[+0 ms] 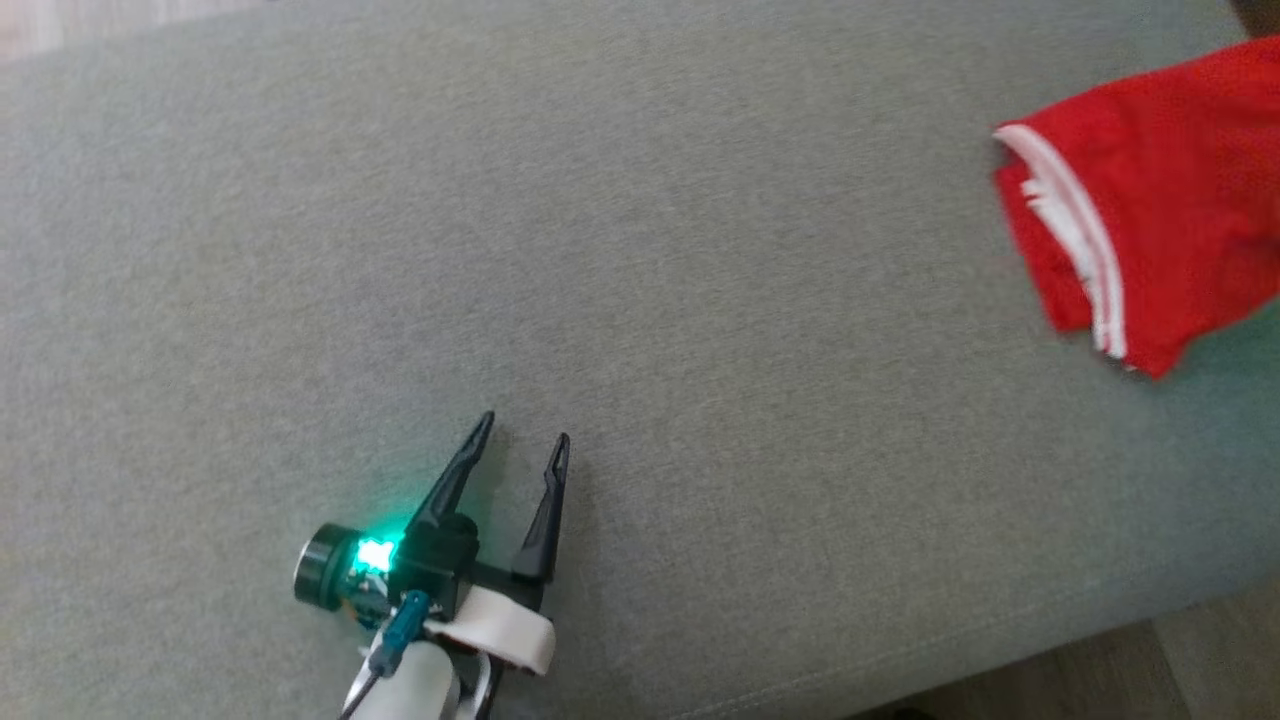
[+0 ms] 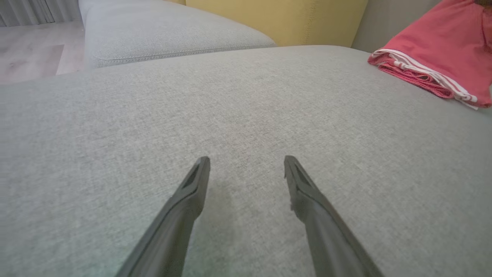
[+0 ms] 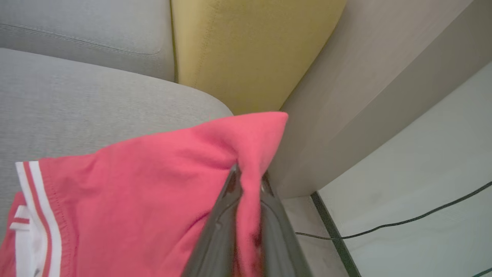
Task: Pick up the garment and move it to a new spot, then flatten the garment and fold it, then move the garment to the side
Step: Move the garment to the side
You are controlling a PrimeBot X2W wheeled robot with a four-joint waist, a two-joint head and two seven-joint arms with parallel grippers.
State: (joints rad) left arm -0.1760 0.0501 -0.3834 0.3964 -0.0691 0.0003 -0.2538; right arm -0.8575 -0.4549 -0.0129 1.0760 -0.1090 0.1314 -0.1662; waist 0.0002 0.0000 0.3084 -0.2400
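The red, white-striped garment [image 1: 1150, 220] lies at the far right of the grey sofa seat [image 1: 640, 250], a fold of it pinched between the fingers of the right gripper [image 3: 249, 177]. The left gripper [image 1: 525, 430] hovers well apart from it, fingers spread over the upholstery. A yellow cushion [image 3: 246, 50] stands behind, with pale wood floor [image 2: 27, 54] beyond.

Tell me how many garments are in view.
1. The red garment with white stripes is at the right end of the grey sofa seat, pinched between the right gripper's fingers. Others may be hidden.
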